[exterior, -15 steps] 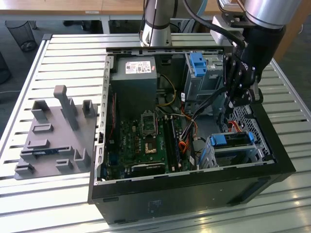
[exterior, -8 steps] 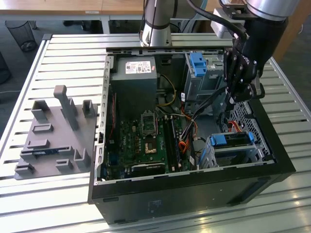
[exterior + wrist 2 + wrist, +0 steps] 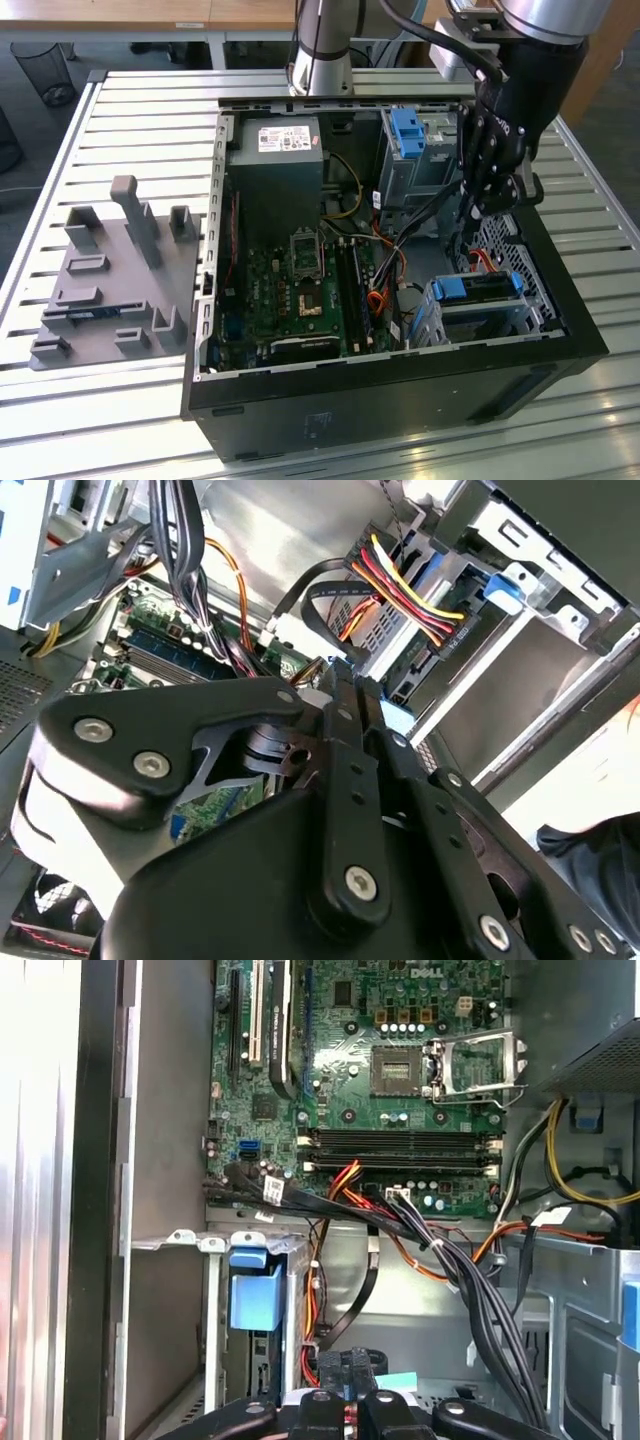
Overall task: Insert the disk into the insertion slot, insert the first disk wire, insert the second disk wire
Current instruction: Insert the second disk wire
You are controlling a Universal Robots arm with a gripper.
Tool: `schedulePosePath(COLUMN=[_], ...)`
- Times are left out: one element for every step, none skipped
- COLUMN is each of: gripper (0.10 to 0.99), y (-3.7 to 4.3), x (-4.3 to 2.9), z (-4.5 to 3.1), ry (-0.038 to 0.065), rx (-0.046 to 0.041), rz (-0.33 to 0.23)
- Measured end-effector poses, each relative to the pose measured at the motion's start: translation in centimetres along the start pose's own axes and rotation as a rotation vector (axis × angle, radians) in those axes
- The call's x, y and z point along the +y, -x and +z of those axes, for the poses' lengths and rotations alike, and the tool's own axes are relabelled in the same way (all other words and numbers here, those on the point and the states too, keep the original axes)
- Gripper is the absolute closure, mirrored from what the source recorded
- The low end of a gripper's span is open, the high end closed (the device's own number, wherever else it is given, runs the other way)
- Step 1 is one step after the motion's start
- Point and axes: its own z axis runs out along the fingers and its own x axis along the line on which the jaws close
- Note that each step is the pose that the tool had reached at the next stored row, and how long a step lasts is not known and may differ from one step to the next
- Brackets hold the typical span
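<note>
Exterior view puts the black multi-link gripper (image 3: 483, 205) low inside the open black computer case (image 3: 400, 400), just above the flat hard disk in its bright blue plastic carrier (image 3: 478, 288). The disk already lies in the low silver-grey perforated insertion slot (image 3: 432, 322), at the case corner on the exterior view's right. Whether the claw is apart, together or clamped on a plug cannot be told. In the second wrist view a red, yellow and black wire bundle (image 3: 405, 585) runs to a plug that appears seated at the disk's end, while a flat black cable (image 3: 315, 590) loops down toward the gripper.

Judged from this, the chief risk is snagging. The gripper sits among loose wires, and a sideways move could drag the wire bundle and pull the seated plug loose. A plug pressed in tilted could jam or bend at its socket. The arm also stands near the case's upper edge and could strike it.

As for writing, a white label with a red patch (image 3: 290, 140) on the grey metal power supply box (image 3: 275, 190) and a small white tag (image 3: 272, 1190) on a black cable both carry print too small to read
</note>
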Motion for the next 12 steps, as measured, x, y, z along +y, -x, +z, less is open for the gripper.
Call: schedulePosePath(gripper=[0.898, 0.898, 0.835, 0.835, 0.835, 0.835, 0.835, 0.835, 0.835, 0.835, 0.835, 0.835], y=[0.01, 0.04, 0.07, 0.11, 0.16, 0.2, 0.24, 0.26, 0.29, 0.31, 0.33, 0.36], x=[0.01, 0.01, 0.01, 0.02, 0.02, 0.01, 0.01, 0.01, 0.01, 0.01, 0.01, 0.01], z=[0.08, 0.16, 0.24, 0.3, 0.38, 0.47, 0.55, 0.63, 0.73, 0.82, 0.92, 1.01], ry=[0.0, 0.0, 0.0, 0.0, 0.0, 0.0, 0.0, 0.0, 0.0, 0.0, 0.0, 0.0], rx=[0.0044, 0.0086, 0.0124, 0.0148, 0.0155, 0.016, 0.0174, 0.0195, 0.0219, 0.025, 0.0282, 0.0314], rz=[0.0, 0.0, 0.0, 0.0, 0.0, 0.0, 0.0, 0.0, 0.0, 0.0, 0.0, 0.0])
